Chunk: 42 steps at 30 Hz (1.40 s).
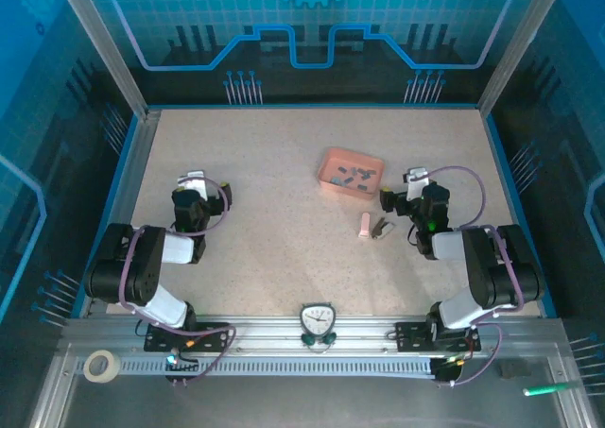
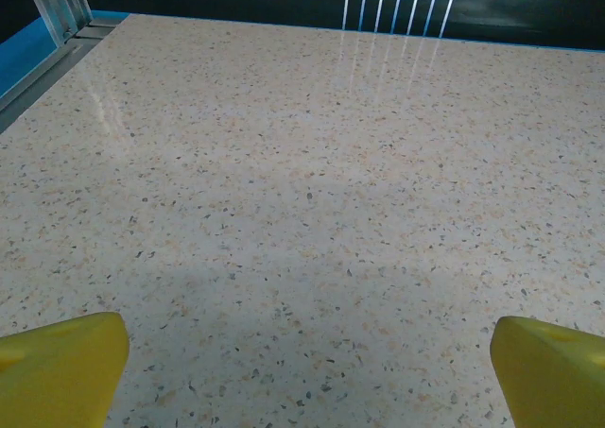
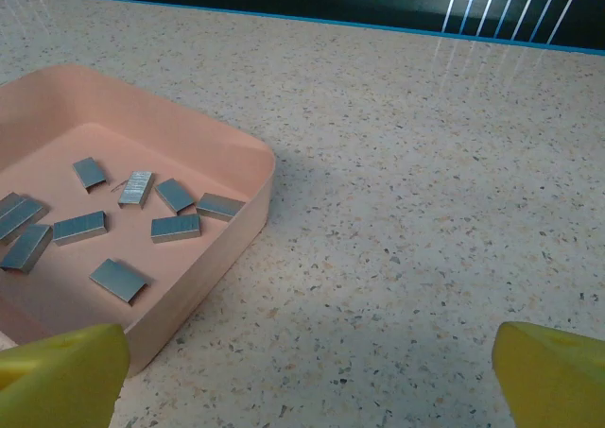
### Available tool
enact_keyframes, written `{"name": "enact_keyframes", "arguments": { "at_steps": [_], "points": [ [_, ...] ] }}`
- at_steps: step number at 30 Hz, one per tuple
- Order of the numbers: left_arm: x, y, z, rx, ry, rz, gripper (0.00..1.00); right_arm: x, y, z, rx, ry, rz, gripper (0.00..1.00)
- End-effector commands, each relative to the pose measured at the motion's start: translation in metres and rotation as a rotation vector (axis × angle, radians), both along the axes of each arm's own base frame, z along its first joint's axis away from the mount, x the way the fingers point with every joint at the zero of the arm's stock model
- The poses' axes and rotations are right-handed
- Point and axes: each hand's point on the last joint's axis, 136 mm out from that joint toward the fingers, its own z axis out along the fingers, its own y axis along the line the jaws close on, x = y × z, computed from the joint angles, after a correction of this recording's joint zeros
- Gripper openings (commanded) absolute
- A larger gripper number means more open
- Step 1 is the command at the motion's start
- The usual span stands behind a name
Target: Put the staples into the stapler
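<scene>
Right of centre on the table, seen from above: a mini stapler (image 1: 365, 225) with a pale pink plastic body and a silver-grey metal part just to its right, apparently swung open, though too small there to be sure. Just beyond the stapler toward the far side, apart from it: a shallow salmon-pink rectangular plastic tray (image 1: 328, 163) (image 3: 236, 230). Inside the tray, scattered loose across its floor: several tiny dark grey metallic staple strips (image 1: 354, 174) (image 3: 176, 228), short bar-shaped blocks lying flat at assorted angles. Beneath everything: a speckled beige stone-look tabletop (image 1: 265, 163) (image 2: 302, 163) (image 3: 425, 163).

Just right of the stapler and tray, touching neither: the right gripper (image 1: 413, 180) (image 3: 302, 376), yellow fingers (image 3: 57, 376) released and spread wide, speckled surface between them, the tray's near corner beside the left-hand finger in the wrist view. Well apart, on the table's left half: the left gripper (image 1: 197, 184) (image 2: 302, 376), yellow fingers (image 2: 57, 371) likewise released and wide, over bare tabletop.
</scene>
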Motion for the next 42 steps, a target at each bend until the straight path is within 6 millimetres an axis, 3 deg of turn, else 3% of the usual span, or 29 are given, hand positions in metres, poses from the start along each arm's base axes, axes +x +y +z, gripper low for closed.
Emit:
{"name": "enact_keyframes", "arguments": {
  "at_steps": [1,30,33,36,39,42],
  "points": [
    [0.007,-0.009,0.010,-0.004,-0.027,-0.042,0.99,0.006,-0.003,0.010,-0.007,-0.034,0.004,1.00],
    [0.008,-0.012,0.009,-0.008,-0.021,-0.064,0.99,0.005,-0.005,0.010,0.018,-0.031,0.009,1.00],
    [0.005,-0.003,0.020,-0.008,-0.034,-0.011,0.99,-0.002,-0.017,0.016,0.080,-0.074,-0.015,1.00],
    [0.003,-0.007,0.035,-0.004,-0.019,-0.037,0.99,-0.012,-0.022,0.035,0.083,-0.118,-0.038,1.00],
    [0.004,-0.022,0.057,0.011,-0.009,-0.094,0.98,-0.016,-0.026,0.059,0.129,-0.036,-0.085,1.00],
    [0.009,-0.046,0.088,-0.098,-0.035,-0.159,0.93,-0.026,-0.022,0.079,0.180,0.052,-0.092,1.00]
  ]
}}
